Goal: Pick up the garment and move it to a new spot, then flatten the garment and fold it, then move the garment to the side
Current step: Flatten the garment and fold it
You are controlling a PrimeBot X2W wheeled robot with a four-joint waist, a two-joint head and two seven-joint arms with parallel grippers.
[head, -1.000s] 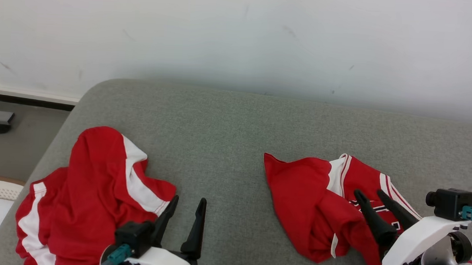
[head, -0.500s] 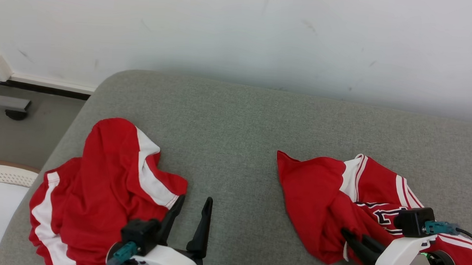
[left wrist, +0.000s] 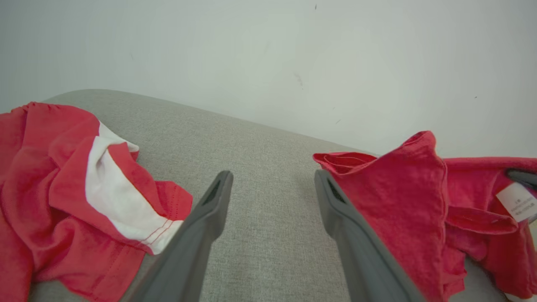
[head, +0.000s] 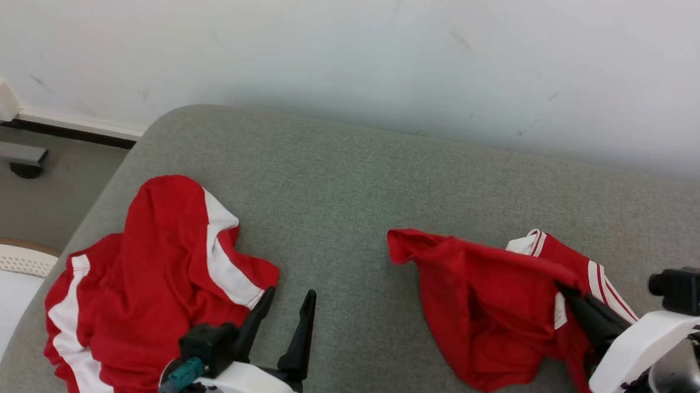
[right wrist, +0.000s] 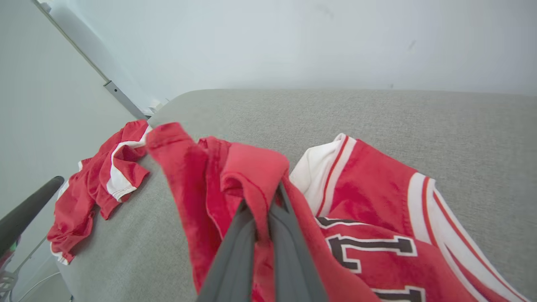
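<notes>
Head view: right end effector (head: 567, 294) now clenched on lifted garment (head: 481, 302), left end effector (head: 289, 294) agape.

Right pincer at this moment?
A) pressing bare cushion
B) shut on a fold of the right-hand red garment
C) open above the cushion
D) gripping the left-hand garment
B: the right pincer is shut, pinching a raised fold of the red garment.
</notes>
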